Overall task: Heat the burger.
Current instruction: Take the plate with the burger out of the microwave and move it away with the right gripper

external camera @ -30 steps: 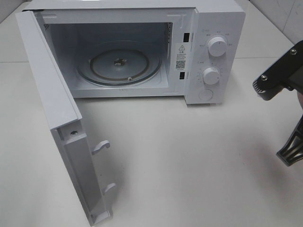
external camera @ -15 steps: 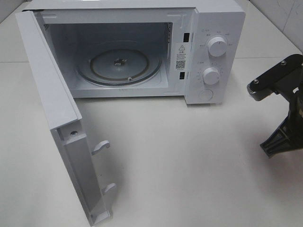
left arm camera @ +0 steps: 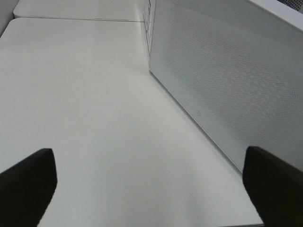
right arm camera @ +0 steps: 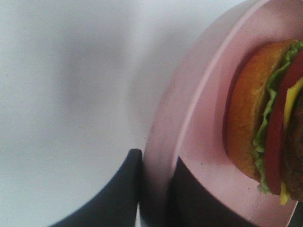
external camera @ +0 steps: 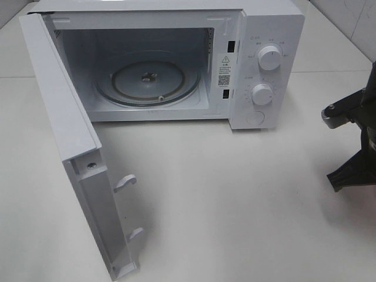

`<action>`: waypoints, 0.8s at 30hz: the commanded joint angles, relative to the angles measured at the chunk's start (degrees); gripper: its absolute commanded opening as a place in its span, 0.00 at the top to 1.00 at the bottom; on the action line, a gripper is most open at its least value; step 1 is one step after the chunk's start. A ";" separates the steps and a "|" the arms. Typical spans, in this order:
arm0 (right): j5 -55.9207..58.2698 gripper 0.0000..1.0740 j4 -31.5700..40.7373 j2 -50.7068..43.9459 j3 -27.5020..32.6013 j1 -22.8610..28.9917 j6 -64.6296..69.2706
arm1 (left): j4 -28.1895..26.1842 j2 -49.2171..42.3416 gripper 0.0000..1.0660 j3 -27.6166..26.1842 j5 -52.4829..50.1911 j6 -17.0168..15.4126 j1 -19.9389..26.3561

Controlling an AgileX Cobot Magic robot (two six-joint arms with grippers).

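Observation:
The burger (right arm camera: 265, 118), with a golden-brown bun, green lettuce, red tomato and yellow cheese, sits on a round pink plate (right arm camera: 199, 104) in the right wrist view. My right gripper (right arm camera: 158, 170) is shut on that plate's rim, one dark finger on each side. In the exterior high view only part of the right arm (external camera: 355, 141) shows at the right edge; burger and plate are out of that view. My left gripper (left arm camera: 151, 184) stands wide open with nothing between its fingers (left arm camera: 28, 184), over the table beside the microwave door's perforated face (left arm camera: 227, 80).
A white microwave (external camera: 264, 35) stands at the back with its door (external camera: 64, 129) swung wide open toward the front left. Its glass turntable (external camera: 148, 79) is bare. Two knobs (external camera: 269, 57) sit on its right panel. White table (external camera: 235, 200) lies in front.
The right arm has shifted and turned at the right edge of the exterior high view, its lower part now a little higher. The microwave and its door are unmoved.

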 commanded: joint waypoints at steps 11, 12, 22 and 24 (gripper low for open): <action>-0.80 0.93 -5.21 9.91 -0.23 -6.19 8.02 | 0.17 -0.80 0.06 0.00 -0.23 0.06 0.11; -0.80 0.92 -5.44 11.23 -0.23 -6.19 9.34 | 0.17 -0.80 0.06 0.00 -0.23 0.06 0.11; -0.74 0.81 -4.13 11.92 -0.29 -6.13 9.97 | 0.17 -0.80 0.06 0.00 -0.23 0.06 0.11; -0.86 0.76 -3.95 11.00 -0.34 -6.02 9.85 | 0.17 -0.80 0.06 0.00 -0.23 0.06 0.11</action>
